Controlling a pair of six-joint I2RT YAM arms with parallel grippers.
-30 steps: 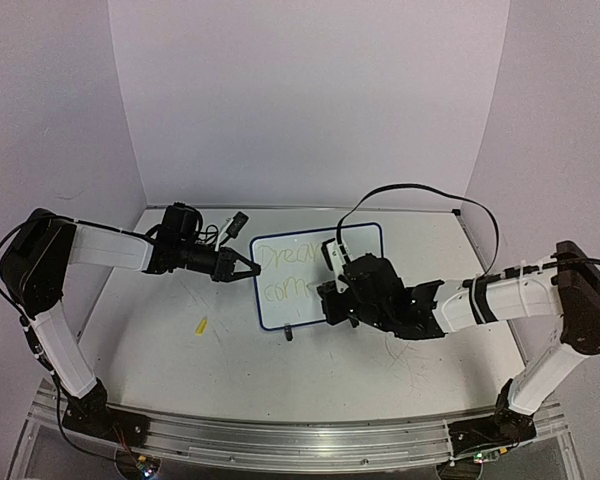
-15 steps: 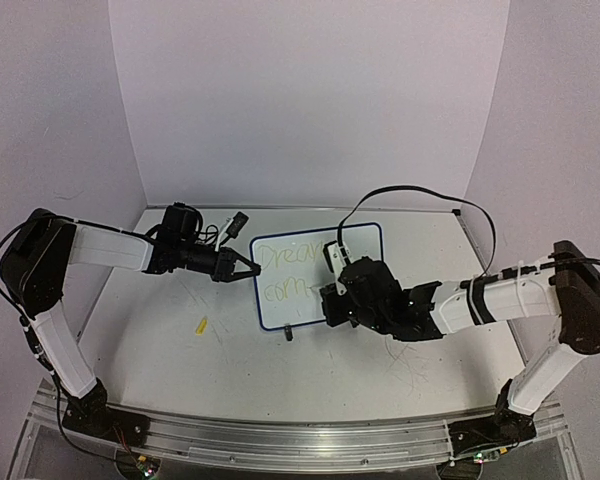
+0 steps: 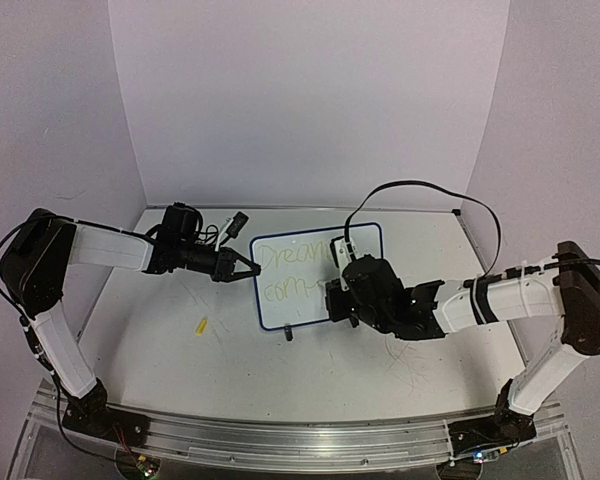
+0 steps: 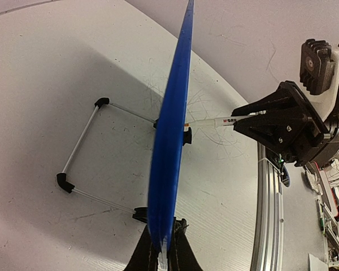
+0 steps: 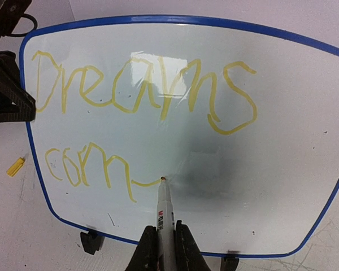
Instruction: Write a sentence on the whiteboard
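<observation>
The whiteboard (image 3: 298,302) stands upright on the table, blue-rimmed, and fills the right wrist view (image 5: 271,141). The sentence (image 5: 141,84) in yellow reads "Dreams" on top and "com" plus a short stroke (image 5: 90,169) below. My right gripper (image 5: 165,248) is shut on a white marker (image 5: 165,212), whose tip touches the board at the end of that stroke. My left gripper (image 4: 165,254) is shut on the board's blue edge (image 4: 172,130). In the top view the left gripper (image 3: 242,268) is at the board's left side and the right gripper (image 3: 338,297) in front of it.
A yellow marker cap (image 3: 201,324) lies on the table left of the board, also in the right wrist view (image 5: 15,166). The board's wire stand (image 4: 79,144) sticks out behind it. Black clip feet (image 5: 92,241) hold its bottom edge. A black cable (image 3: 420,190) loops over the right arm.
My right gripper has moved a little to the right along the second line with the marker. The left arm and the board have not moved.
</observation>
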